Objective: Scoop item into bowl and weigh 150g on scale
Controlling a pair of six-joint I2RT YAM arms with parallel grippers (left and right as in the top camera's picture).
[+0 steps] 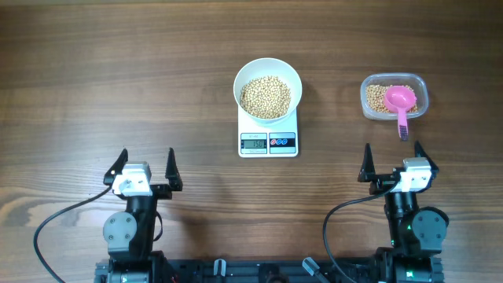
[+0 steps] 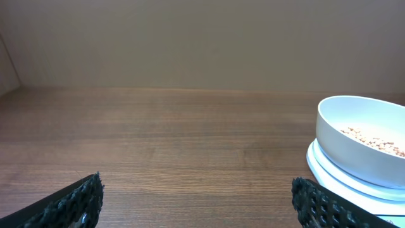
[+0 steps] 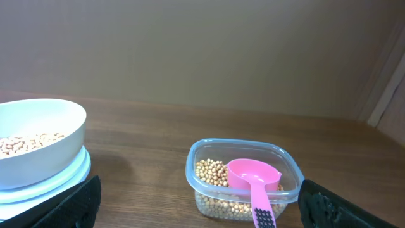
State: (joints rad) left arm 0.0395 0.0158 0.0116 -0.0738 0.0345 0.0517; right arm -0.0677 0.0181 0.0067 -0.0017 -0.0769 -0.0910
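The deep white bowl (image 1: 241, 79) is sitting upright on the flat white scale (image 1: 268, 152), holding a mound of tan beans (image 1: 266, 97).

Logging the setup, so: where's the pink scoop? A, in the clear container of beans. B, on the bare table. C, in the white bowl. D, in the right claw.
A: the pink scoop lies in the clear container, its handle poking over the rim.

Bowl (image 2: 352, 147) of beans (image 2: 374, 140) sits on scale (image 2: 330, 178).
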